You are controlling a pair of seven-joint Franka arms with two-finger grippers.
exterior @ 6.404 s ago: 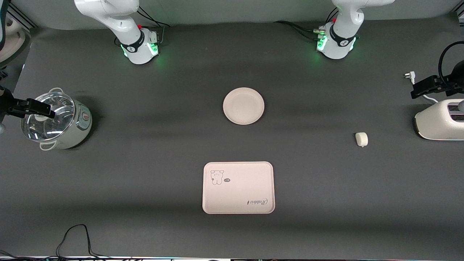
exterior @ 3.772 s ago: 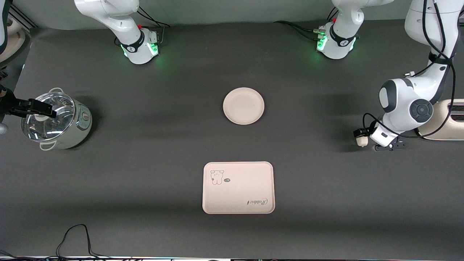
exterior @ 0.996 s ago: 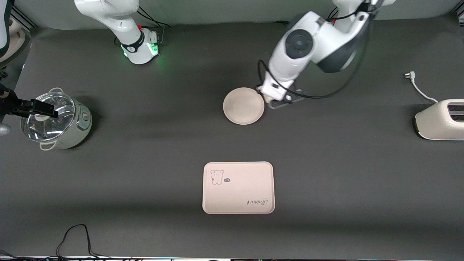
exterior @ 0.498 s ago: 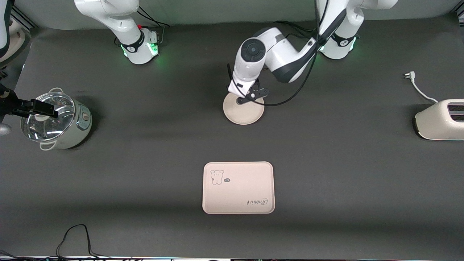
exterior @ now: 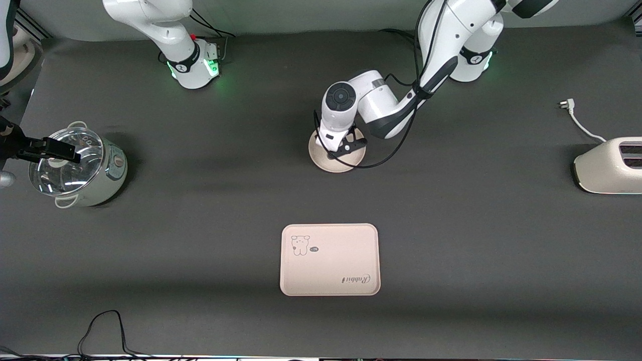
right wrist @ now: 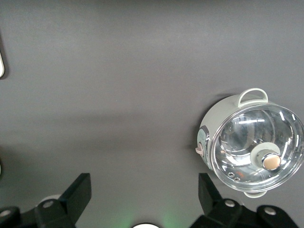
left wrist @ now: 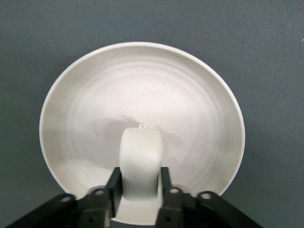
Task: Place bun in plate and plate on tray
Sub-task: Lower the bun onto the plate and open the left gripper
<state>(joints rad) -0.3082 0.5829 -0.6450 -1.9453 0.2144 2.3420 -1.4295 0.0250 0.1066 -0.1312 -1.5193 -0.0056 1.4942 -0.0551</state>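
While left arm's wrist blocks front view, left hand (left wrist: 139,183) seen clamping bun (left wrist: 140,159) over plate (left wrist: 85,104), bun's lower end hidden between fingers. Tray (exterior: 329,259) at plate's 6 o'clock, well apart. Right hand (right wrist: 142,199) spread wide, waiting above bench (exterior: 200,200) near pot (right wrist: 251,142).

A pale green cooking pot (right wrist: 247,142) with a clear glass lid (right wrist: 259,152) sits on a dark grey worktop (right wrist: 118,95). The right hand (right wrist: 145,202) hangs above, fingers spread wide.
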